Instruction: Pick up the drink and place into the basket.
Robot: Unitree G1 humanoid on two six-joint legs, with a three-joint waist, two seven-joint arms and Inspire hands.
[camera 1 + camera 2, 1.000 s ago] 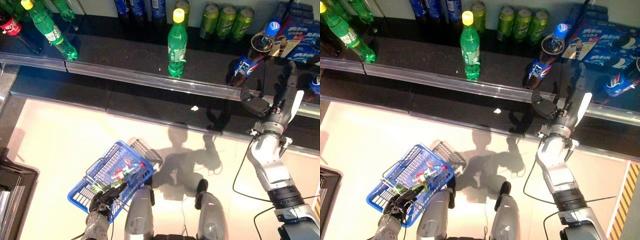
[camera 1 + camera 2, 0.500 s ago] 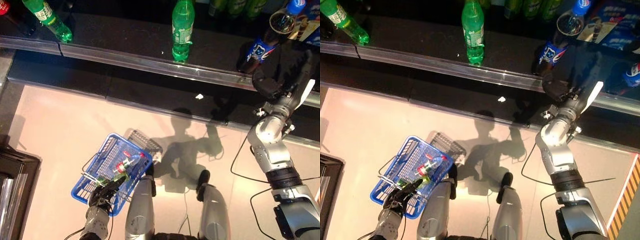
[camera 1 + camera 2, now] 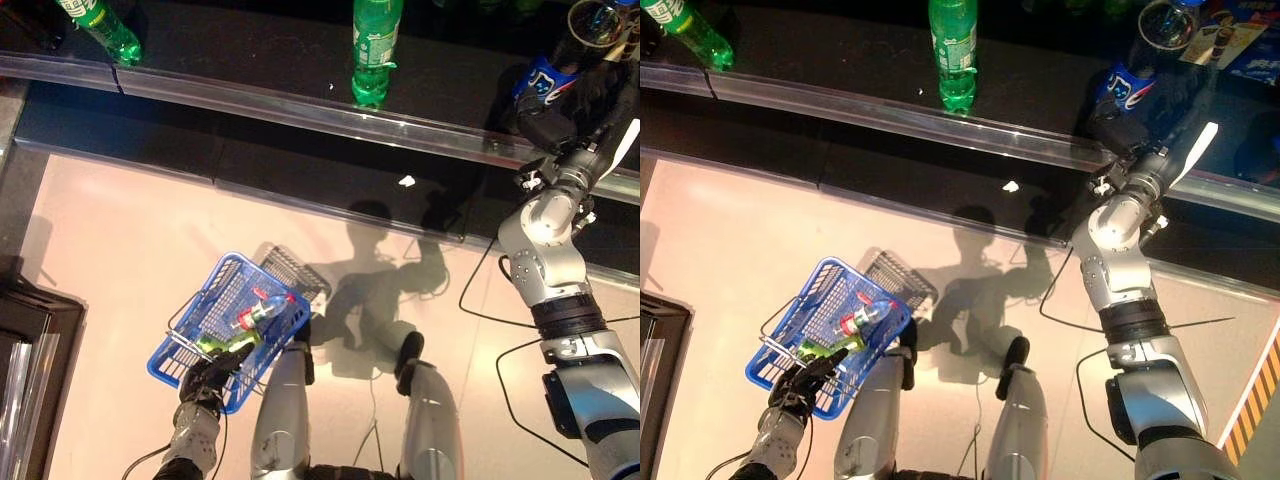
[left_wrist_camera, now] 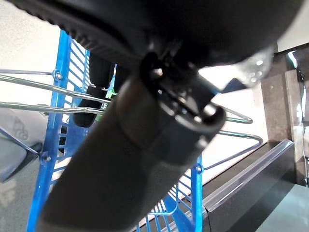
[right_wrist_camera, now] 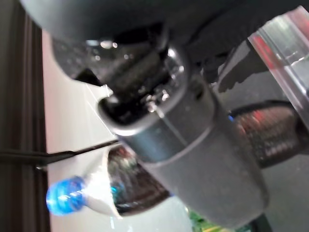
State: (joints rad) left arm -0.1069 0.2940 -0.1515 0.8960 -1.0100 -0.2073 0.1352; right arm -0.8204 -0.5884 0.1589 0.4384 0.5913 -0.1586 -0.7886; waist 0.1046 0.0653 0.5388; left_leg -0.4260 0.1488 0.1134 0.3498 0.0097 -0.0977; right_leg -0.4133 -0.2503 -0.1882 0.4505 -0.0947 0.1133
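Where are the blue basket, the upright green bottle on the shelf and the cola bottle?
blue basket (image 3: pixel 165 366): left eye view, near rim.
green bottle (image 3: pixel 374 50): left eye view, label.
cola bottle (image 3: pixel 1118 84): right eye view, blue label.

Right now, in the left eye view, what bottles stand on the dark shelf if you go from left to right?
Tilted green bottle → upright green bottle → dark cola bottle by the right hand.

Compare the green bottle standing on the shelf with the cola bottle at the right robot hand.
The green bottle is green and stands free; no hand is near it. The cola bottle is dark with a blue label, and the right robot hand is at its base. Both stand upright on the dark shelf.
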